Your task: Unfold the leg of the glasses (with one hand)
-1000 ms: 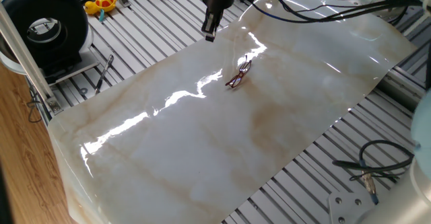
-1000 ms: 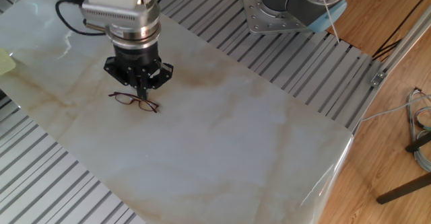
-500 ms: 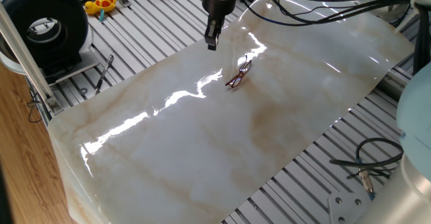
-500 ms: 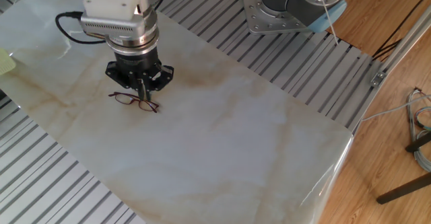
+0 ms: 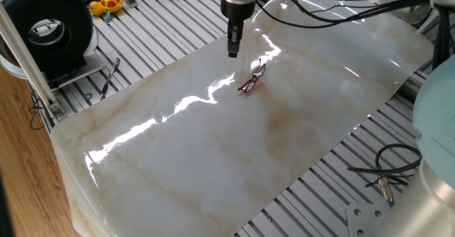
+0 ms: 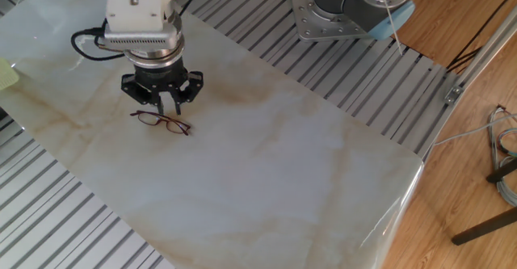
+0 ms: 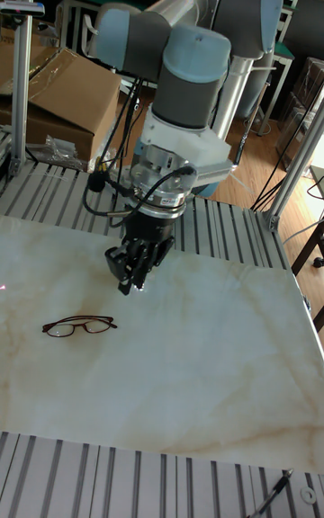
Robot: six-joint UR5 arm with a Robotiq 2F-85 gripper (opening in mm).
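The black two-finger gripper (image 6: 161, 109), fingers partly open and empty, is poised above the reddish-purple wire-framed glasses (image 6: 162, 121) on the marble sheet's (image 6: 266, 156) far side; one folded leg is best caught by its tip — gently.

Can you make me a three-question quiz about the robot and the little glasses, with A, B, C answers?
1. Where are the glasses?
A. on the marbled sheet
B. in the gripper
C. on the floor

2. What colour is the toy by the keyboard?
A. blue
B. yellow
C. green

3. What is the gripper doing?
A. holding the glasses
B. hanging above the sheet, holding nothing
C. pressing a lens

Answers: 1 A, they lie flat on the sheet. 2 B, it is yellow. 3 B, the jaws are clear of the glasses.
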